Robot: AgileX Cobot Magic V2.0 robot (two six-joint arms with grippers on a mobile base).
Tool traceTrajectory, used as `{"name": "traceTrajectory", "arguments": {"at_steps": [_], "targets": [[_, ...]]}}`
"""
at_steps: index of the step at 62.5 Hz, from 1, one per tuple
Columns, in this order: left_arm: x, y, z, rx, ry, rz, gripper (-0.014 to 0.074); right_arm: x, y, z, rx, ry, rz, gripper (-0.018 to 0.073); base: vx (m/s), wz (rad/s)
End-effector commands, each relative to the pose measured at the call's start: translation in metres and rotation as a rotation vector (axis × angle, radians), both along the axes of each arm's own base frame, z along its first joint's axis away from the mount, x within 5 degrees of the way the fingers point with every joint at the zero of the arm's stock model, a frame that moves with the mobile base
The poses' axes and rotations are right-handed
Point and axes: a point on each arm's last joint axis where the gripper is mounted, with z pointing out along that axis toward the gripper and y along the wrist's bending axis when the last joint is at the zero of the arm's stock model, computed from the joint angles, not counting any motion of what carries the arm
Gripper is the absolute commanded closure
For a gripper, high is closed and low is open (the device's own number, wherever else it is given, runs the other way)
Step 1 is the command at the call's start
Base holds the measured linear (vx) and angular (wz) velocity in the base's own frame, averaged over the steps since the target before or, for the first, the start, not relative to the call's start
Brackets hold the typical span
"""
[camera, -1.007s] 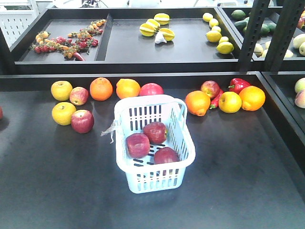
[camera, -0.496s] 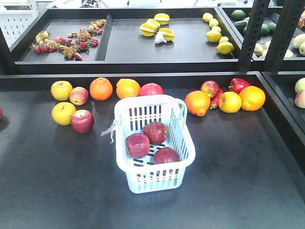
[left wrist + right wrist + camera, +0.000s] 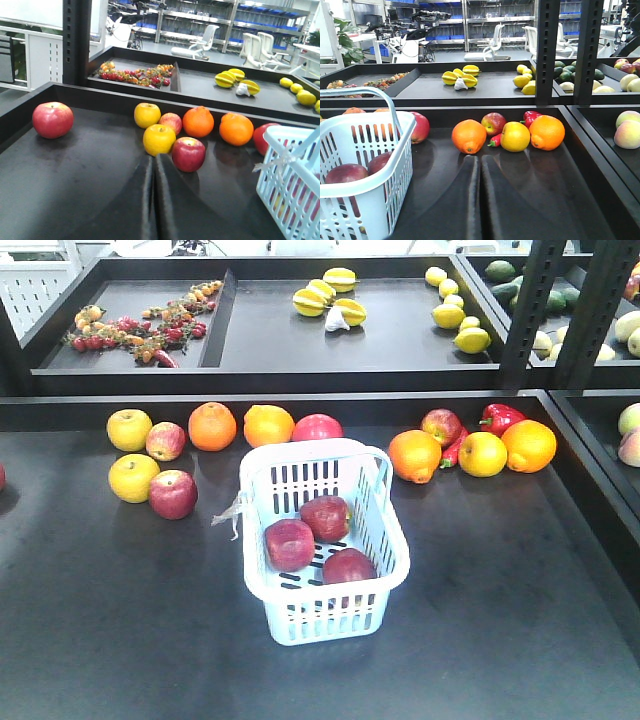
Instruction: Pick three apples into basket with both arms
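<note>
Three apples [image 3: 322, 540] are sitting inside the basket [image 3: 385, 585] on the dark table [image 3: 120, 620]; left gripper [image 3: 153, 165] and right gripper [image 3: 480, 165] are resting closed, empty.

Three deep red apples [image 3: 322, 537], faintly streaked with yellow, are seen inside a pale blue-white basket [image 3: 385, 552] whose slotted walls form a pattern of dark vertical bars, all set on a matt black table [image 3: 510, 610]. Bright orange is shown by the oranges [image 3: 240, 426], plain yellow by the round fruits [image 3: 131, 453] at the left, glossy red by a pepper [image 3: 500, 417], and red blushed with yellow by the loose apple [image 3: 173, 494]. On the black upper tray [image 3: 400, 335], yellow star fruits [image 3: 331, 296] ribbed in green and pale yellow lemons [image 3: 456, 310] are seen, beside a strew of small red and orange pieces [image 3: 145, 328].
</note>
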Motion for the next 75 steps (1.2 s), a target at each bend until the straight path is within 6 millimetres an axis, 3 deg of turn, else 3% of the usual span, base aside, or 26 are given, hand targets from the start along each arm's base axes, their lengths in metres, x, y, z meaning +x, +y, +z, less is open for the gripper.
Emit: {"name": "traceTrajectory", "arguments": {"at_steps": [1,75], "targets": [[0.0001,-0.0008,-0.0005,0.011,-0.057,-0.012,0.0603,-0.0002,-0.0002,0.0029,-0.002,-0.077,-0.004,0.0564,0.0,0.0],[0.0001,-0.0007,0.0034,0.042,-0.097,-0.011,0.0603,-0.0002,-0.0002,0.0029,-0.002,-0.077,-0.004,0.0564,0.0,0.0]]}}
